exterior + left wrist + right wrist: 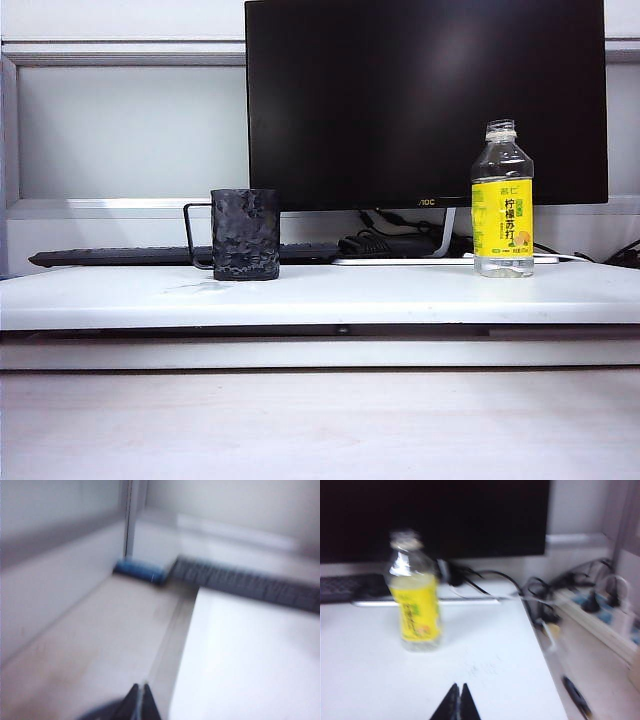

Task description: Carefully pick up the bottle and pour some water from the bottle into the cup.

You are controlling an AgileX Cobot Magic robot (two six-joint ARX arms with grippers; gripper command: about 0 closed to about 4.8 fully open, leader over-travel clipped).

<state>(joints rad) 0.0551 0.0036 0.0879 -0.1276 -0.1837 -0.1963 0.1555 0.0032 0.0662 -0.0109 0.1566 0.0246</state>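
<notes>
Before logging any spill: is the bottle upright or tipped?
Upright: the bottle stands on its base on the white table, neck up, apart from the cup.

Office desk: monitor (425, 100), keyboard (120, 255), cables (555, 587).

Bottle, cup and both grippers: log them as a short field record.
bottle: upright on the white table, right side, uncapped
cup: upright on the table's left, handle pointing left
bottle to cup: apart, not touching
left gripper: jaws shut, empty, above the table's left edge, away from the cup
right gripper: jaws shut, empty, short of the bottle
behind: dark monitor, keyboard
</notes>
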